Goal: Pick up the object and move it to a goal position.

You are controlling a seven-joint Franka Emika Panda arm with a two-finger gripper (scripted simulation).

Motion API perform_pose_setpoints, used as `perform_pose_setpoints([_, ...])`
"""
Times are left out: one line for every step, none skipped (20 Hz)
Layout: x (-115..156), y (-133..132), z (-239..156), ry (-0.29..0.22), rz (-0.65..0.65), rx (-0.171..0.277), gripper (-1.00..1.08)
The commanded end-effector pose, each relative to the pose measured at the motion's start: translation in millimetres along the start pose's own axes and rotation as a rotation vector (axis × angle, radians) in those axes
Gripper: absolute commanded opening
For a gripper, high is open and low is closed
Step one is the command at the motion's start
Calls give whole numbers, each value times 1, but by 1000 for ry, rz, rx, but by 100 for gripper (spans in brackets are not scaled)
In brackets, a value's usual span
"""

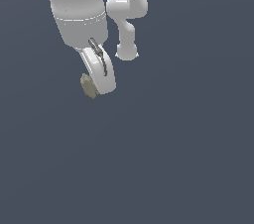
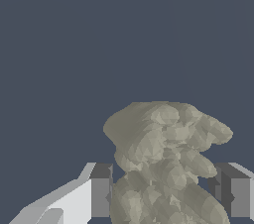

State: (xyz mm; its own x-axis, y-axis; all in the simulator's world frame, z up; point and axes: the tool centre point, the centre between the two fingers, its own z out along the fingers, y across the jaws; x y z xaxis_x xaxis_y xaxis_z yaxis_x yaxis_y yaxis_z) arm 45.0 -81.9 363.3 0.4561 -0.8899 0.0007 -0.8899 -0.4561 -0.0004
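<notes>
The object (image 1: pixel 89 86) is a small olive-tan, mottled lump. In the exterior view it pokes out at the tip of my white gripper (image 1: pixel 99 88), on the exterior view's left side of it. In the wrist view the object (image 2: pixel 163 148) fills the space between my two fingers. The left finger pad (image 2: pixel 100 191) and the right finger pad (image 2: pixel 233 196) both press against its sides. My gripper (image 2: pixel 166 199) is shut on the object. The lump's lower part is cut off by the frame edge.
A plain dark blue-grey surface (image 1: pixel 173 158) fills both views. The arm's white links (image 1: pixel 79 5) and a jointed segment (image 1: pixel 127 29) hang at the top of the exterior view.
</notes>
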Motion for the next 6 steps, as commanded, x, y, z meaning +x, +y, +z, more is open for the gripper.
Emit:
perform_pose_setpoints([3, -1, -4, 0, 0, 0, -100])
perform_pose_setpoints([4, -1, -5, 0, 0, 0, -100])
perform_pose_setpoints([4, -2, -6, 0, 0, 0, -100])
perform_pose_setpoints([5, -2, -7, 0, 0, 0, -100])
perform_pose_setpoints([5, -2, -7, 0, 0, 0, -100])
perform_pose_setpoints([5, -2, -7, 0, 0, 0, -100])
